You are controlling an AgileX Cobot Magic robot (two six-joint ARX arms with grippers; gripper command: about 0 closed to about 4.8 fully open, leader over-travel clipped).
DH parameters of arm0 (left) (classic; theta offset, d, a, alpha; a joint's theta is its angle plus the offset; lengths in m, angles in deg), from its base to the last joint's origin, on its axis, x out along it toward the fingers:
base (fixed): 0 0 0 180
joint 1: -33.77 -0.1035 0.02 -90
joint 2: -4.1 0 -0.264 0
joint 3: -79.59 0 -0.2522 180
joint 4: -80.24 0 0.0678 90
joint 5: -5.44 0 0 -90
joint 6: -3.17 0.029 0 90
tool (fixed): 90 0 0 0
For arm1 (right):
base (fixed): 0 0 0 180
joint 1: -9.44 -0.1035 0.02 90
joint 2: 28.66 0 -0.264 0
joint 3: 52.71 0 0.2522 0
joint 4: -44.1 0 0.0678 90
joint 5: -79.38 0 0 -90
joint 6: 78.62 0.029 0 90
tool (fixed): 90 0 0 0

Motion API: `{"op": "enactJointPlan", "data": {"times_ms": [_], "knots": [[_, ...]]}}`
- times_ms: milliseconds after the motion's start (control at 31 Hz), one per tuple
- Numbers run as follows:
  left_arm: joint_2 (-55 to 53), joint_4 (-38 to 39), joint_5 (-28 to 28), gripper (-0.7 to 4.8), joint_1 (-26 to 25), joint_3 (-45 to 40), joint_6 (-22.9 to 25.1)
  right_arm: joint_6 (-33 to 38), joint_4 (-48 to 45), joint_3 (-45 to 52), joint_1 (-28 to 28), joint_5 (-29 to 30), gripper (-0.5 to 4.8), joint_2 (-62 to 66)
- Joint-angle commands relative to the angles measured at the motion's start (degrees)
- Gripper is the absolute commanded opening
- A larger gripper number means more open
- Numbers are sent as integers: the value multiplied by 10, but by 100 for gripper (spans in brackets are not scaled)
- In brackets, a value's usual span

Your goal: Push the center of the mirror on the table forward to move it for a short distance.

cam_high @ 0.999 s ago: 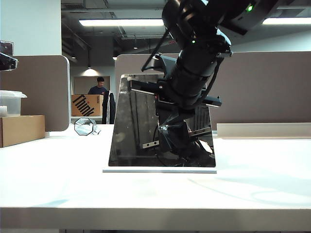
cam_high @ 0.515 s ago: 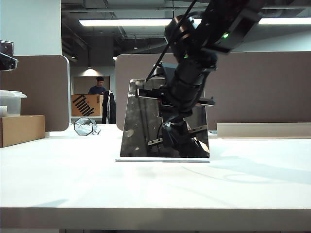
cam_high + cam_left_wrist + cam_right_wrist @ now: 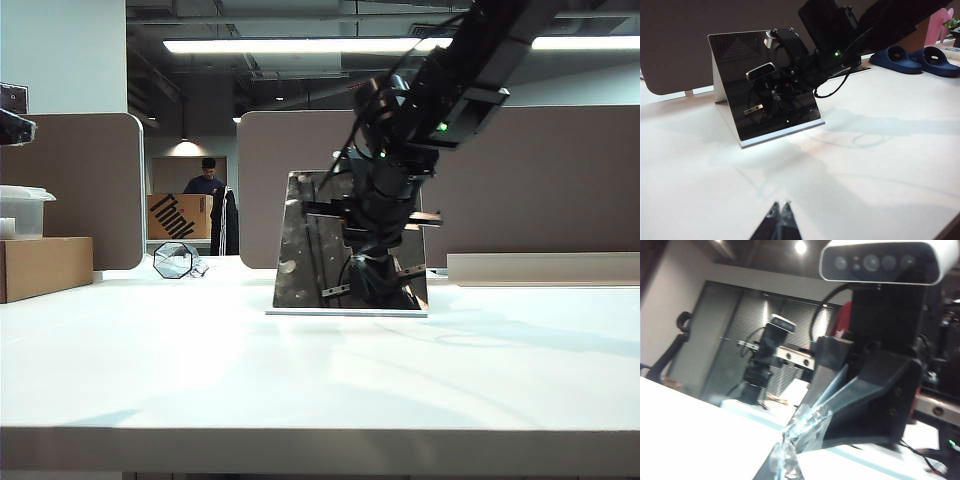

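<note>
The mirror (image 3: pixel 330 240) leans back on its thin white base strip, standing toward the far middle of the white counter (image 3: pixel 200 370). Right gripper (image 3: pixel 785 460) is pressed against the mirror's face near its center, jaws pinched together, fingertips meeting their own reflection in the glass. Left gripper (image 3: pixel 781 220) is held level well above the bare counter well short of the mirror, jaws pressed together. Off to the far left, a small octagonal glassy object (image 3: pixel 174 260) and a brown cardboard box (image 3: pixel 45 266). Beyond the partition, a carton (image 3: pixel 180 217) reads "Think".
</note>
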State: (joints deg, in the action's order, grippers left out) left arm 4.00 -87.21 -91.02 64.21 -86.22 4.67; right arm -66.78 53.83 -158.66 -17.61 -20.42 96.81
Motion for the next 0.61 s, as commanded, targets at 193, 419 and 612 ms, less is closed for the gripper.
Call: {"op": "enactJointPlan", "data": {"times_ms": [193,419,612], "knots": [[-1,-6,-2,-5,0,0,0,-20,-5,-85,27,5,-5,49],[-1,-6,-2,-5,0,0,0,-33,-2,-186,41,7,-5,122],[-1,-5,-2,-5,0,0,0,-33,-1,-264,47,7,-5,170]]}}
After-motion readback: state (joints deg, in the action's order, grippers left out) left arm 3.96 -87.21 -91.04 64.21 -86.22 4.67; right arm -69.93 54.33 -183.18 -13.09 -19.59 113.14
